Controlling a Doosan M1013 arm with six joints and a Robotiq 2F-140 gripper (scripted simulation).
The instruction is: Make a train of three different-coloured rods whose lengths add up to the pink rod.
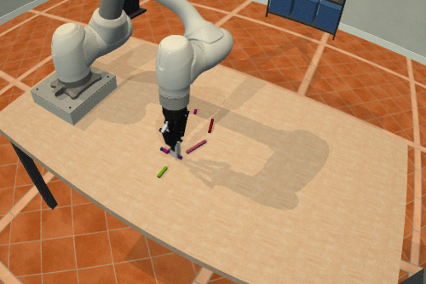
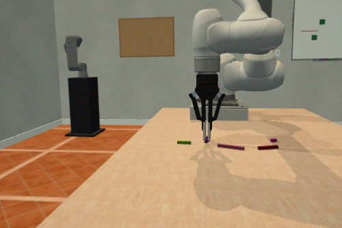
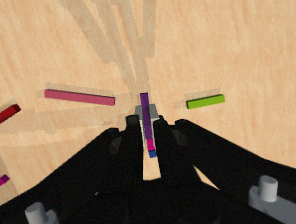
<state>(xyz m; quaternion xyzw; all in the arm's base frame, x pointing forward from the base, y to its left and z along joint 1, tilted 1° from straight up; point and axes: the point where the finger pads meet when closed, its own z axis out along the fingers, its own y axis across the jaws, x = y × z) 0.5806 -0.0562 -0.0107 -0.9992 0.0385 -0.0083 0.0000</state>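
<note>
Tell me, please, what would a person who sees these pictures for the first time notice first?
First, the big white arm bent over the middle of the table, its gripper down at the wood and shut on the purple rod. That rod lies in line with the small magenta rod and blue rod. Around them lie the pink rod, the red rod and the lime rod, each apart.
</note>
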